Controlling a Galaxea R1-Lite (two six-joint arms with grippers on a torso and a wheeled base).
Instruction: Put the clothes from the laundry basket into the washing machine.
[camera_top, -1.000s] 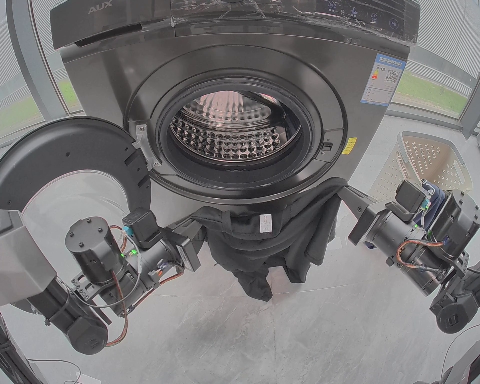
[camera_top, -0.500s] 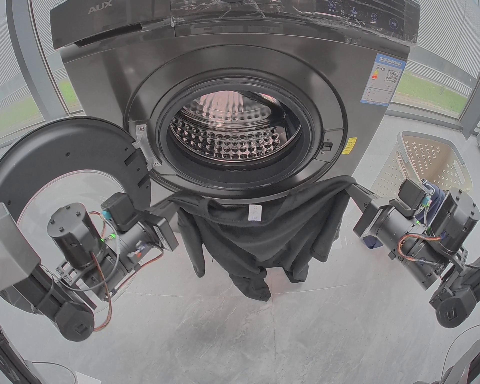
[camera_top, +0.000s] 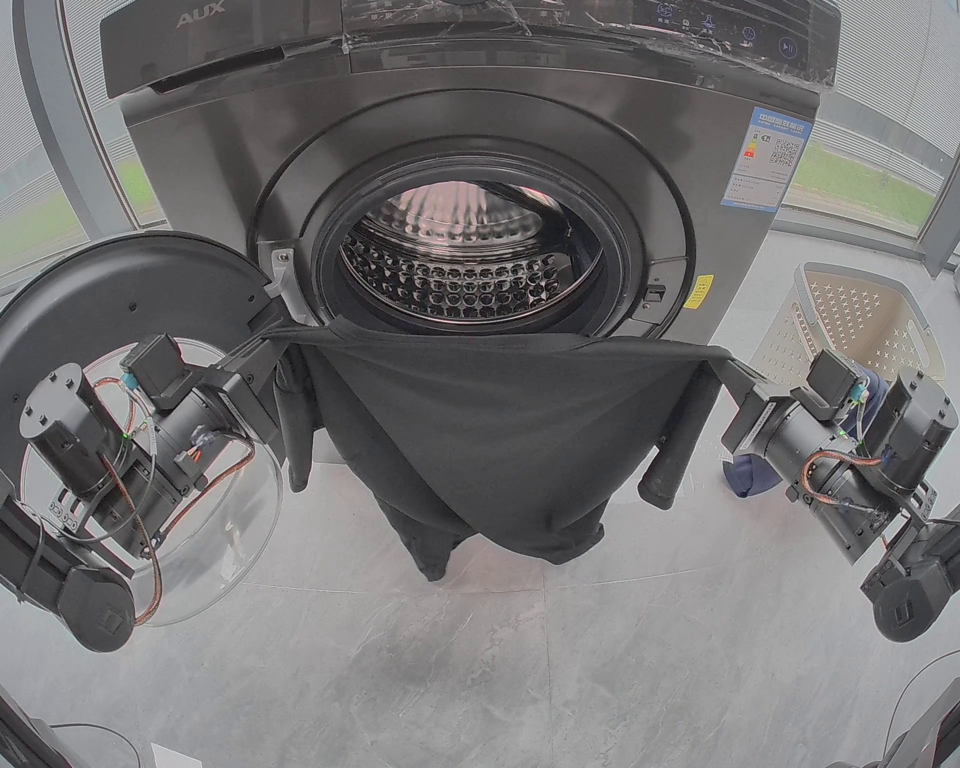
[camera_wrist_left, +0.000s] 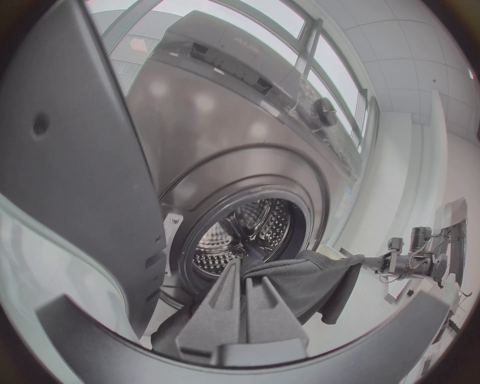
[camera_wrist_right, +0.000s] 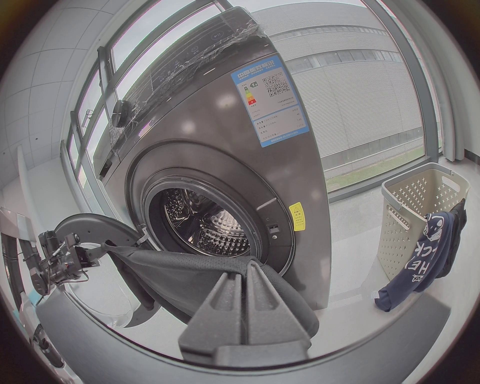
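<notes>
A black garment (camera_top: 490, 430) hangs stretched flat in front of the washing machine (camera_top: 480, 150), just below its open drum (camera_top: 465, 255). My left gripper (camera_top: 272, 345) is shut on the garment's left corner, near the door hinge. My right gripper (camera_top: 722, 366) is shut on its right corner, beside the machine's lower right. In the left wrist view my left gripper (camera_wrist_left: 244, 270) pinches the dark cloth (camera_wrist_left: 300, 280). In the right wrist view my right gripper (camera_wrist_right: 244, 272) pinches the black garment (camera_wrist_right: 180, 280). The laundry basket (camera_top: 850, 320) stands right of the machine with a navy garment (camera_wrist_right: 425, 260) draped over its rim.
The machine's round door (camera_top: 120, 310) is swung open to the left, right behind my left arm. Pale floor (camera_top: 520, 660) lies open in front of the machine. Windows stand behind and to both sides.
The left gripper has risen and both have drawn apart, the left one far to the left. The black garment, bunched and sagging before, is now pulled taut at the drum's lower rim.
</notes>
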